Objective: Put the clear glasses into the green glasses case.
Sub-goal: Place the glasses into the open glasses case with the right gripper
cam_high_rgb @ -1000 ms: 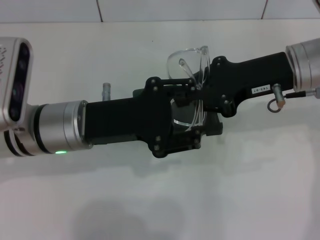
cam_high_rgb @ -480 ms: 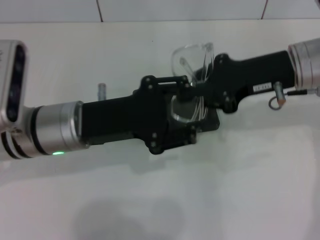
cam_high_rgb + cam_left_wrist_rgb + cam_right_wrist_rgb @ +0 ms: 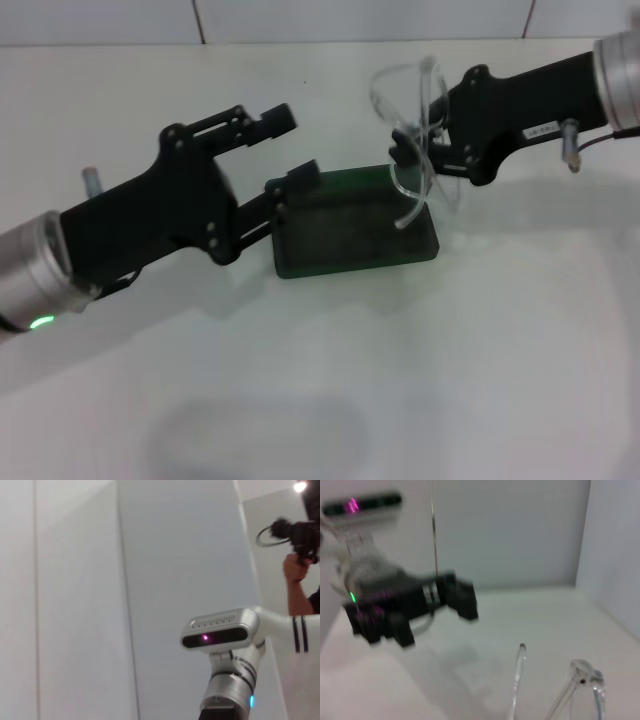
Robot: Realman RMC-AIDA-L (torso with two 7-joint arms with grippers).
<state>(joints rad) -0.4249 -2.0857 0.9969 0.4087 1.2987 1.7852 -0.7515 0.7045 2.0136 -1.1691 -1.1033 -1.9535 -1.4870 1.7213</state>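
Glasses held over open case.
Our right pincer [image 3: 418,140] grips the clear glasses [image 3: 410,120] above the green glasses case [image 3: 350,235] right end; left pincer [image 3: 285,150] open, left of it.

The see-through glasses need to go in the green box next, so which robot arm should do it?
The right arm. Its tool already holds the clear frameless plastic glasses just above the open dark green oblong case. The left tool is open and empty beside the case.
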